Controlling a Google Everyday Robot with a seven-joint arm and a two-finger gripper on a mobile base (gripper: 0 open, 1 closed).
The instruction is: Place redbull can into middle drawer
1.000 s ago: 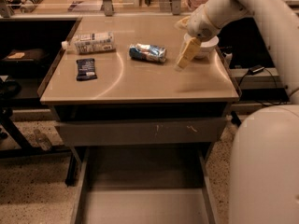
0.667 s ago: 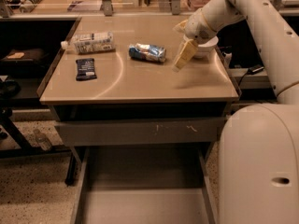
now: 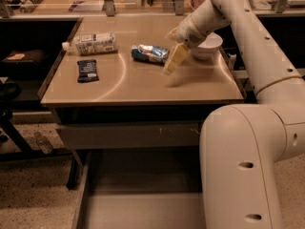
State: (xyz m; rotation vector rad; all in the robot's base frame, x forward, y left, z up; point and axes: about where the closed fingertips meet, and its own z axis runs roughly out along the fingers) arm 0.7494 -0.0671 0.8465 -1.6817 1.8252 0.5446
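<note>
— Nearest the camera, at the bottom of the view, what is there?

— The middle drawer stands pulled out below the table, its plain grey floor showing between thin side walls. To its right the robot's thick white arm fills the lower corner and rises up the right edge.

— And just above the drawer?

— A closed grey drawer front with pale scratch marks, directly under the tan table.

— Where is the gripper?

— The gripper hangs over the right half of the table. Its pale yellow tip slants down and to the left, close to the surface. The jaws are fully open.

— Where is the redbull can?

— The redbull can lies on its side on the table, near the middle. It is just left of the gripper's tip and slightly farther back. Whether the two touch is unclear.

— What else is on the table?

— A flat dark-blue snack bar lies toward the left. Behind it a white-labelled bottle lies on its side. A white bowl sits at the far right, partly behind the arm's wrist.
</note>
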